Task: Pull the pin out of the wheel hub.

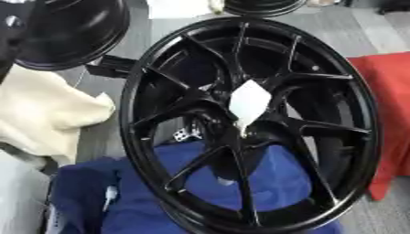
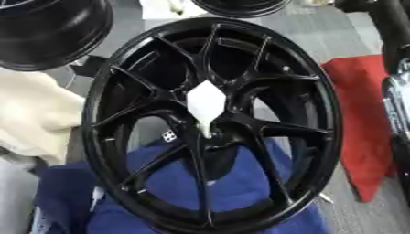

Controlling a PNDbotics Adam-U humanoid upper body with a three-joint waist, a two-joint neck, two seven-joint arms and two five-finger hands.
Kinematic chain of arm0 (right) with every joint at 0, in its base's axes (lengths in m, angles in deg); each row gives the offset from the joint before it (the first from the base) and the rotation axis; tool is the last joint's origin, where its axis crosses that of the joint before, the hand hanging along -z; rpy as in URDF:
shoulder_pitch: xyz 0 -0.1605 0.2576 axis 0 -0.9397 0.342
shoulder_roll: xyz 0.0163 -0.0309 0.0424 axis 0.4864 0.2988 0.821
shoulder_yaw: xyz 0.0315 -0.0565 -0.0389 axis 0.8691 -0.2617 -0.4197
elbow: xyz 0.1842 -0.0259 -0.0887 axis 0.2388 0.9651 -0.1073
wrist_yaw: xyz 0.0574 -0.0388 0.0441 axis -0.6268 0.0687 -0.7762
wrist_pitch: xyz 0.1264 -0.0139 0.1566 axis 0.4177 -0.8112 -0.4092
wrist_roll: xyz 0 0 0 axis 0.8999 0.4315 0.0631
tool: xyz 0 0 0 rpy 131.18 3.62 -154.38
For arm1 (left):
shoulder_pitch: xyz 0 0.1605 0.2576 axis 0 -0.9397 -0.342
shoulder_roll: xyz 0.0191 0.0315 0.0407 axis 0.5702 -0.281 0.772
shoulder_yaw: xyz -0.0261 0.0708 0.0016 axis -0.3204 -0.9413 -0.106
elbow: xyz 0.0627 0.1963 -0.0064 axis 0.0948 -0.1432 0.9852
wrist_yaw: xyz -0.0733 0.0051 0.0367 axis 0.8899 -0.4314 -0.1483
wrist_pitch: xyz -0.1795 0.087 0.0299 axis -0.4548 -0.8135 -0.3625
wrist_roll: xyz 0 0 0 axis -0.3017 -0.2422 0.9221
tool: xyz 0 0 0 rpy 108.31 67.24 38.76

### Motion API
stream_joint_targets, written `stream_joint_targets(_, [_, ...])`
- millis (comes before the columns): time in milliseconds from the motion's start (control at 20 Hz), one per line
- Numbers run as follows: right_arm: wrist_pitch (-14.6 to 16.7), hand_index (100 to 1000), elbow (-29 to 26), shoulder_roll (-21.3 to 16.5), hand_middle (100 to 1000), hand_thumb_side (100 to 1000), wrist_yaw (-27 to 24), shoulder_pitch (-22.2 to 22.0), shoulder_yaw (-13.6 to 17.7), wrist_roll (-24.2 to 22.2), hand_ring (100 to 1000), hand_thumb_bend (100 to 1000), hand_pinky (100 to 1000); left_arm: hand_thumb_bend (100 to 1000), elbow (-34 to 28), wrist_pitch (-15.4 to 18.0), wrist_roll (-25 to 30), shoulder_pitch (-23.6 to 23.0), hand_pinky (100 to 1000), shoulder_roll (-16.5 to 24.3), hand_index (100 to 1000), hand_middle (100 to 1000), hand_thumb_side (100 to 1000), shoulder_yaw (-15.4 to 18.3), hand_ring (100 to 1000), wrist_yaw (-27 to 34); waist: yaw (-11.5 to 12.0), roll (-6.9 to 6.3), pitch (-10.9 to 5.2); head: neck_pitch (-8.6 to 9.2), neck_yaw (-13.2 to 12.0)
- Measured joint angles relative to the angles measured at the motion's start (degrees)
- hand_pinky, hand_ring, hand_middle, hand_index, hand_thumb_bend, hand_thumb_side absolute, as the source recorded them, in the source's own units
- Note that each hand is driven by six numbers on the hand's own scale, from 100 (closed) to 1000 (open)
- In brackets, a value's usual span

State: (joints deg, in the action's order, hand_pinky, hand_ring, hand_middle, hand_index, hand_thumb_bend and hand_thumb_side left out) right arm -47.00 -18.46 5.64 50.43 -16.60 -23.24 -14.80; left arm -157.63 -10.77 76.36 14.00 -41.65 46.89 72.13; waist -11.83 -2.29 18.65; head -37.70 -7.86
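While a blue cloth (image 1: 264, 178) is spread nearest, the white pin (image 1: 249, 104) is seen seated in the black wheel (image 2: 120, 82) centre; judged light and stiff, it is best pinched by its broad head. Neither hand is shown.

**My body: parts in sight**

Item 1: my right arm (image 2: 391, 27), seen only along the right edge of the right eye view. The far section is a black, rounded tube with a dull sheen.

Item 2: silver joint (image 2: 398, 105), just nearer than that section. It is polished metal, curved, with bright streaks of reflection running down it.

Item 3: lower black section (image 2: 402, 169), nearer again. It is dark and glossy, and only a narrow strip shows at the edge.
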Motion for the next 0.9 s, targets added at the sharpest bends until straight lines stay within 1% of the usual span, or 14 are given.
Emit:
stream_joint_targets(150, [0.0,699,0.0,-0.8,568,725,0.3,-0.2,0.4,0.0,576,100,682,100,1.9,-0.3,-4.5,-5.1,647,5.4,286,213,100,5.2,500,0.8,0.9,0.17,-0.17,-0.29,0.7])
stream_joint_targets(350, [0.0,699,0.0,-1.6,569,724,0.6,-0.5,1.2,0.3,577,100,682,100,2.9,-0.2,-10.6,-15.1,646,12.9,302,227,100,11.7,503,3.2,2.3,0.84,-0.61,-0.55,1.7])
stream_joint_targets(400, [0.0,700,0.0,-1.8,569,724,0.7,-0.5,1.3,0.4,578,100,683,100,3.0,-0.1,-12.0,-17.6,653,14.4,332,253,100,13.1,512,4.0,2.5,1.01,-0.76,-0.57,1.8])
stream_joint_targets(500, [0.0,700,0.0,-1.8,570,724,0.8,-0.6,1.7,0.6,578,100,683,100,3.0,0.0,-14.4,-22.4,663,16.8,375,291,100,15.4,526,5.6,3.1,1.22,-1.04,-0.61,2.1])
stream_joint_targets(550, [0.0,700,0.0,-1.8,570,724,0.9,-0.7,1.8,0.7,578,100,683,100,3.1,0.0,-15.5,-24.8,664,17.7,379,294,100,16.4,527,6.0,3.3,1.35,-1.14,-0.63,2.3])
stream_joint_targets(650, [0.0,700,-0.1,-1.8,570,724,1.1,-0.7,2.0,0.9,579,100,683,100,3.1,-0.1,-17.2,-29.2,670,18.9,408,322,100,18.0,539,6.7,3.7,1.68,-1.3,-0.76,2.5])
stream_joint_targets(700, [0.1,700,-0.1,-1.8,570,723,1.2,-0.7,2.2,1.0,579,100,683,100,3.1,-0.1,-17.9,-30.9,686,19.2,459,383,100,18.6,567,7.0,3.8,1.83,-1.36,-0.78,2.6])
stream_joint_targets(750, [0.1,700,-0.1,-1.8,570,723,1.2,-0.7,2.3,1.0,579,100,683,100,3.1,-0.2,-18.5,-32.5,690,19.2,469,396,100,19.2,573,7.4,3.9,2.02,-1.39,-0.8,2.7])
stream_joint_targets(800, [0.0,701,-0.1,-1.8,570,723,1.3,-0.7,2.4,1.1,579,100,683,100,3.1,-0.2,-19.0,-33.9,720,19.2,524,453,100,19.7,614,7.8,3.9,2.13,-1.39,-0.84,2.8])
stream_joint_targets(850, [0.1,701,-0.2,-1.8,571,731,1.3,-0.7,2.5,1.1,579,100,684,100,3.0,-0.2,-19.1,-35.3,742,19.2,546,479,100,20.0,636,8.1,3.9,2.27,-1.39,-0.92,2.9])
stream_joint_targets(900, [0.0,701,-0.3,-1.8,570,722,1.4,-0.6,2.6,1.2,579,100,684,100,2.8,-0.2,-18.9,-36.7,773,19.2,673,603,164,20.2,729,8.5,3.9,2.4,-1.39,-0.94,3.0])
